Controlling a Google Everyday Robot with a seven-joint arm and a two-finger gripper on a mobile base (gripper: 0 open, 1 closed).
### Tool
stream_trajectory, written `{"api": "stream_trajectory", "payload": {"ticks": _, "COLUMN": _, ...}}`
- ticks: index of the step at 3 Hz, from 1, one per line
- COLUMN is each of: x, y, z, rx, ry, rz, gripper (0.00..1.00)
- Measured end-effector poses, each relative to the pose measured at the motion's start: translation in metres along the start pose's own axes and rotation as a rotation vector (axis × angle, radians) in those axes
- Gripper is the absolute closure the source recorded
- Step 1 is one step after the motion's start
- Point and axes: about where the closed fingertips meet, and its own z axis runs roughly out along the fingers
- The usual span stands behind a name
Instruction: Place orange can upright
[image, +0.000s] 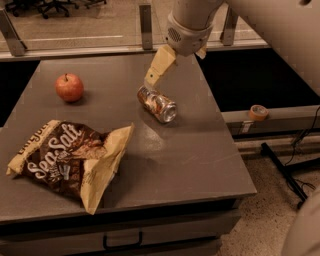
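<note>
1. Table (200, 165): grey top, taking up most of the view and bearing 3 loose items.
2. Arm (260, 30): pale, reaching in from the far right and angling down toward the table's middle.
3. Crisp bag (65, 160): brown and yellow, lying flat at the near left, well apart from the work.
4. Gripper (158, 69): hanging just above and to the far right of the can. It is wide open, and it is holding nothing visible.
5. Orange can (157, 104): lying on its side near the table's middle. Its long axis is running far-left to near-right, with 1 silver end facing near-right. The far-left end is sitting below the gripper's tip, and contact is unclear. Judgement: the can is needing a grasp across its body, then tipping onto 1 end.
6. Apple (69, 87): red, resting at the far left.
</note>
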Motion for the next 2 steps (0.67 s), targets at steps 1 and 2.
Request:
{"api": "stream_trajectory", "payload": {"ticks": 1, "x": -0.002, "y": 0.008, "z": 0.025, "rx": -0.008, "ry": 0.064, "rz": 0.035, "gripper": 0.00}}
{"api": "stream_trajectory", "payload": {"ticks": 2, "x": -0.008, "y": 0.017, "z": 0.042, "rx": 0.014, "ry": 0.112, "rz": 0.061, "gripper": 0.00}}
